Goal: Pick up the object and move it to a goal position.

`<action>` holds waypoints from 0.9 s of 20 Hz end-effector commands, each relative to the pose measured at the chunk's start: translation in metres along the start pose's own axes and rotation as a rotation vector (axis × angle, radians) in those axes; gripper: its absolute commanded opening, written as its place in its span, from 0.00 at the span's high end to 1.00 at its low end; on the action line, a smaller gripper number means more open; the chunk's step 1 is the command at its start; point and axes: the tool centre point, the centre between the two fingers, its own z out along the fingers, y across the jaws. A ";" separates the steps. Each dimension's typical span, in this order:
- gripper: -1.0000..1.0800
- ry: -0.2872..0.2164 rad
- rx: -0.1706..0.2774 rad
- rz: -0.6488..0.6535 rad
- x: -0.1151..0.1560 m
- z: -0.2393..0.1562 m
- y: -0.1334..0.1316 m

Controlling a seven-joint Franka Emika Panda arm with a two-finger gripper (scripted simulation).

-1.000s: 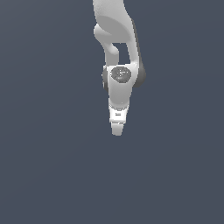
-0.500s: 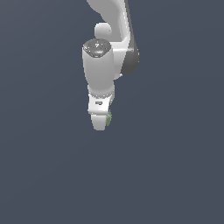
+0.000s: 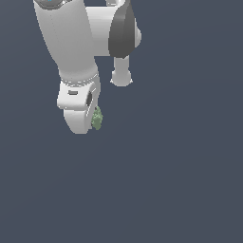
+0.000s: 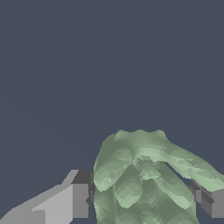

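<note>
The object [image 4: 140,175], a lumpy mottled pale-green cluster, sits between my two fingers in the wrist view. One finger [image 4: 72,199] presses its one side and the other finger [image 4: 210,199] its opposite side. In the exterior view only a small green edge of the object [image 3: 97,118] peeks out beside the white gripper [image 3: 88,121], which hangs from the arm at the upper left of the exterior view. The gripper is shut on the object and held off the dark surface.
A plain dark blue-grey surface [image 3: 180,180] fills the background in both views. The white and dark-grey arm links [image 3: 118,33] occupy the upper part of the exterior view.
The arm has come much closer to the exterior camera and shifted toward that view's left. The green object has stayed in the gripper since half a second ago; one second ago it did not show.
</note>
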 end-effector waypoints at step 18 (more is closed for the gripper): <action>1.00 -0.003 0.001 0.002 -0.070 -0.103 0.043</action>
